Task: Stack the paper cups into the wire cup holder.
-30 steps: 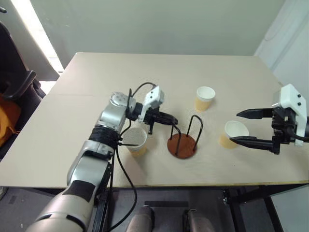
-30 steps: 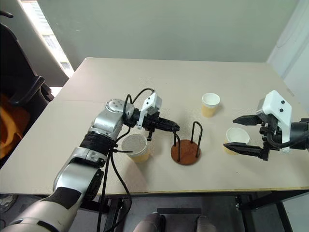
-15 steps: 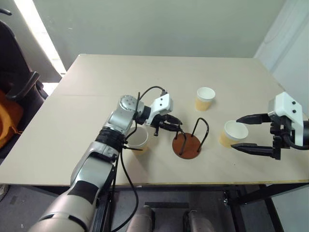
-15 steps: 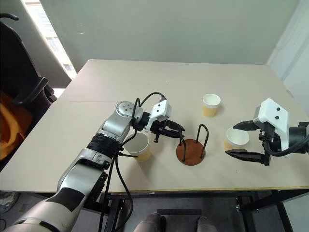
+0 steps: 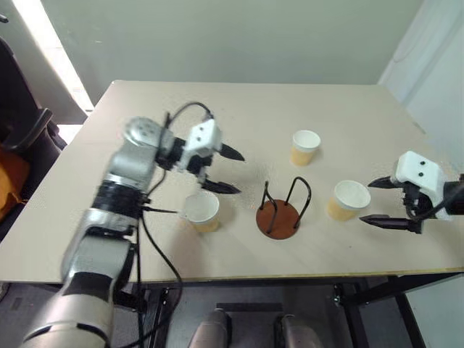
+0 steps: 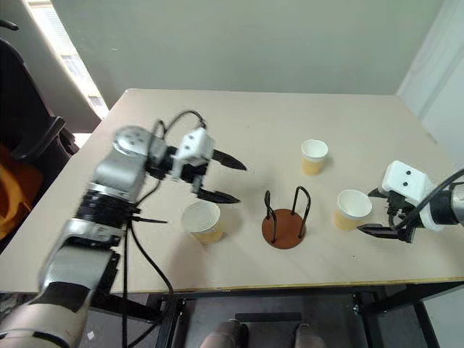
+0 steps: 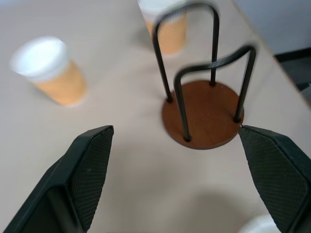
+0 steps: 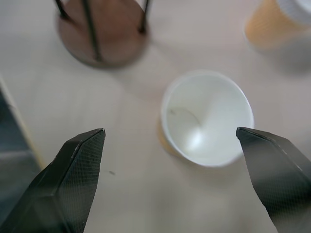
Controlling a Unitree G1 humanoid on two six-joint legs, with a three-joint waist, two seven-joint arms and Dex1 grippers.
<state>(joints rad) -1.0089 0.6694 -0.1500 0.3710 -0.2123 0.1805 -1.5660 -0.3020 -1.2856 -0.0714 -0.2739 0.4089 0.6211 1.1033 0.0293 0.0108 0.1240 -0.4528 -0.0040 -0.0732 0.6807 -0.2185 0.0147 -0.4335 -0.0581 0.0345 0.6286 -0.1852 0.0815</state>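
While three cups (image 5: pixel 201 210) stand around the empty holder (image 5: pixel 279 214), both grippers (image 5: pixel 223 170) (image 5: pixel 380 202) hover with jaws apart, holding nothing.

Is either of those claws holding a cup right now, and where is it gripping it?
Nothing is held: the left gripper and the right gripper are both open and empty.

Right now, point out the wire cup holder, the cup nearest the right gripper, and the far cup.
wire cup holder (image 5: pixel 278 220), left eye view, on its brown disc base.
cup nearest the right gripper (image 5: pixel 351 194), left eye view, on its white inside.
far cup (image 5: pixel 305 140), left eye view, on its rim opening.
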